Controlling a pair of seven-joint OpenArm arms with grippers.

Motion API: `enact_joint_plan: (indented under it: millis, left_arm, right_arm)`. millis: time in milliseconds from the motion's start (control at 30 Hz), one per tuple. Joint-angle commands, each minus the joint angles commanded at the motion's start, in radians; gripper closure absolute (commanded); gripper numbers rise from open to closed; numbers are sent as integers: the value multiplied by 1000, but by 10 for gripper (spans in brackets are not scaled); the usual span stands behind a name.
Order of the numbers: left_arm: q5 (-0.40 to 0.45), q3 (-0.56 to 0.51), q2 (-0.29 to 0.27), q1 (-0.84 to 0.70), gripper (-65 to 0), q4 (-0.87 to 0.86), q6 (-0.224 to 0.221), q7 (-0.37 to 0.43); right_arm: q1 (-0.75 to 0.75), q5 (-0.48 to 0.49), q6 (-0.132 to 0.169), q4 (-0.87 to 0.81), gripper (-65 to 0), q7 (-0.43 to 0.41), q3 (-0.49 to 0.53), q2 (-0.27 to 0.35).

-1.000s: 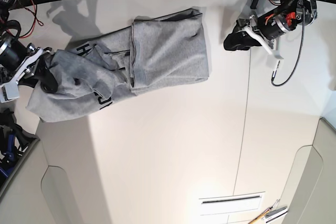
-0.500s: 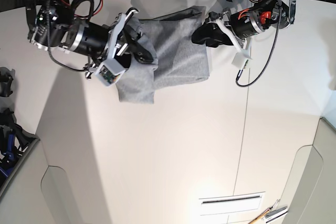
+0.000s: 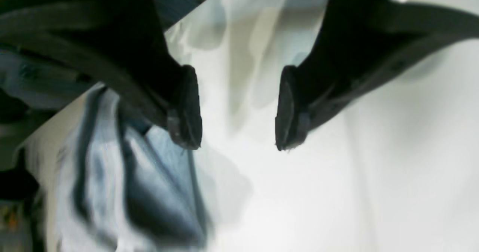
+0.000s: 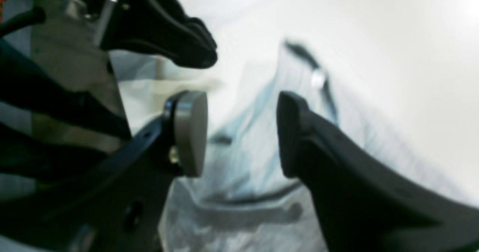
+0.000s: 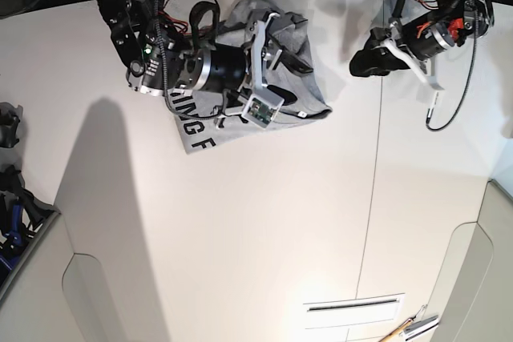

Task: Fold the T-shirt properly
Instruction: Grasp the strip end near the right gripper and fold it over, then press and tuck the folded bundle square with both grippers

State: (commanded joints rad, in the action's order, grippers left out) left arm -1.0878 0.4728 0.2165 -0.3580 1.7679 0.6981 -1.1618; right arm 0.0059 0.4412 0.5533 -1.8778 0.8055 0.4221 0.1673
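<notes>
The grey T-shirt (image 5: 309, 78) lies bunched at the back of the white table (image 5: 256, 222). Black lettering shows on the flap at its front left (image 5: 195, 128). My right arm reaches across the shirt, and my right gripper (image 5: 290, 66) hovers over the shirt's right half. In the right wrist view this gripper (image 4: 241, 132) is open, with blurred cloth (image 4: 258, 177) below the gap and nothing between the fingers. My left gripper (image 5: 357, 63) stands to the right of the shirt, apart from it. It (image 3: 237, 110) is open over bare table, with the shirt (image 3: 149, 192) at lower left.
Red and black cables hang by both arm bases at the back. A slot (image 5: 353, 308) and some tools (image 5: 410, 327) are at the table's front right. Dark gear (image 5: 10, 198) sits off the left edge. A seam (image 5: 375, 198) runs down the table.
My right arm has swung further right over the shirt and its gripper is now open. The shirt has bunched rightward with lettering now facing up. My left gripper has pulled back right.
</notes>
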Motion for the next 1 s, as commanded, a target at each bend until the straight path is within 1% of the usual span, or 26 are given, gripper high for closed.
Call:
enact_joint_plan:
  millis: [33,133,167,200,267,367,500,600,667,800,967,1000]
  left_arm:
    - [-33,27,0,0,-312,5,0,-18]
    - [-132,72,0,-3,-139,36,0,-74]
    - [-156,73,0,-9,-93,56,0,-82]
    - [-177,70,0,-18,-60,81,0,-88]
    - [-212,57,0,-37,-21,140,0,-93]
    - [-216,19,-1,-59,-13,235,0,-92]
    - [-185,-85,-1,-66,-13,313,0,-91]
    - [-123,-195,-1,-66,-13,320,0,-61]
    - [-66,-272,-1,-66,-13,320,0,-28]
    - [17,-419,-1,-66,-13,320,0,31]
    - [143,-563,-1,-67,-13,319,0,68]
    - [173,-585,-1,-67,-13,318,0,85]
  right_arm:
    - [6,0,0,-2,-295,0,-11,-2]
    - [19,1,0,-3,-293,-3,-74,-2]
    - [19,4,0,-3,-289,-6,-107,-2]
    - [19,4,-1,-3,-257,-9,-144,-2]
    - [19,4,-4,-3,-147,-18,-222,-2]
    - [18,4,-4,-2,0,-21,-328,-1]
    - [19,4,-4,1,0,-28,-431,-1]
    - [19,3,-3,4,0,-47,-469,4]
    - [21,3,-3,13,0,-56,-473,4]
    - [47,-6,-3,73,0,-74,-472,4]
    - [136,-5,-3,235,0,-92,-472,3]
    - [154,1,-3,268,0,-95,-472,3]
